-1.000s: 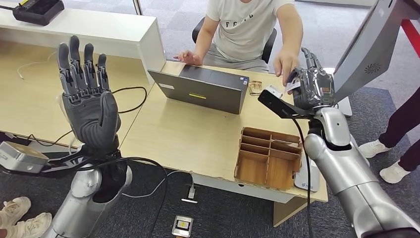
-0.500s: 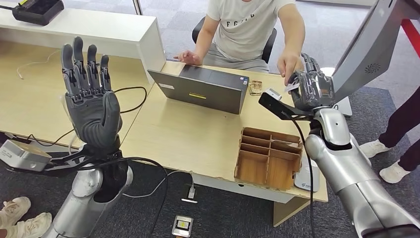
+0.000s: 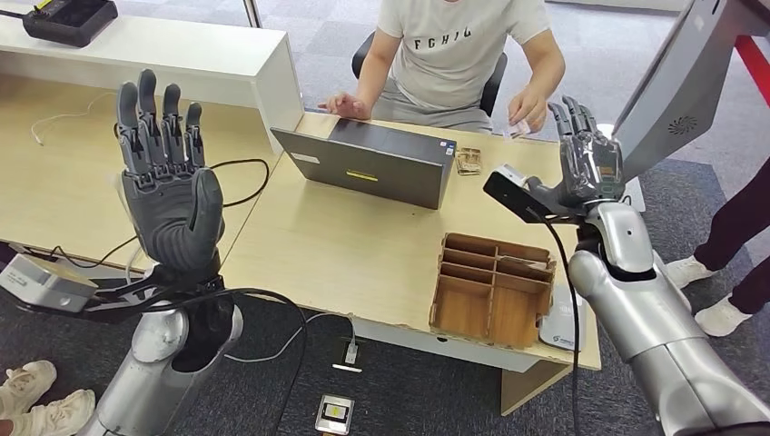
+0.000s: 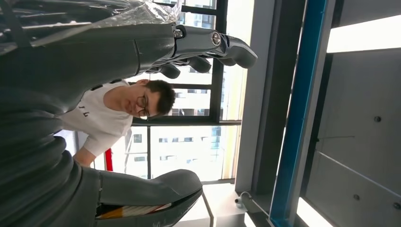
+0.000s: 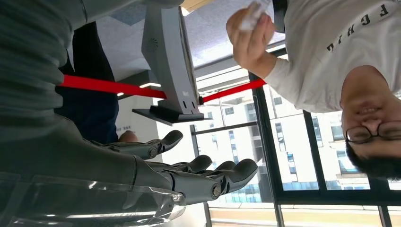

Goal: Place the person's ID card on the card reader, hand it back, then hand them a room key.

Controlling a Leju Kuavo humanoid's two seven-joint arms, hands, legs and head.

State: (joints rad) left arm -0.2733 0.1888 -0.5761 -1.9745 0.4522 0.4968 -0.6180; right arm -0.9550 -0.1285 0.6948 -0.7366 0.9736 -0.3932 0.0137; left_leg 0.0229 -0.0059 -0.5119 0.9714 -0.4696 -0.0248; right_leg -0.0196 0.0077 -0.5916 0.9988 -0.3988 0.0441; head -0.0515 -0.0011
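Note:
A person in a white shirt (image 3: pixel 463 54) sits across the table and holds a small white card (image 3: pixel 518 129) in their hand, also the card (image 5: pixel 250 12) in the right wrist view. My right hand (image 3: pixel 588 162) is raised just in front of that hand, fingers spread and empty, and the right hand (image 5: pixel 189 175) is apart from the card. My left hand (image 3: pixel 168 182) is held up over the table's left side, palm forward, fingers straight, holding nothing; the left hand (image 4: pixel 142 47) is partly covered in clear plastic film. A white card reader (image 3: pixel 561 329) lies at the table's front right corner, partly behind my right arm.
A wooden compartment box (image 3: pixel 495 289) stands at the front right beside the reader. A grey laptop (image 3: pixel 372 165) sits mid-table with small printed cards (image 3: pixel 468 161) beside it. A grey screen on a stand (image 3: pixel 676 86) rises at the right. Cables (image 3: pixel 241 182) trail off the left edge.
The person has drawn the white card away from my right hand toward their body. My right hand has let go, opened its fingers and shifted slightly right. The left hand has barely moved.

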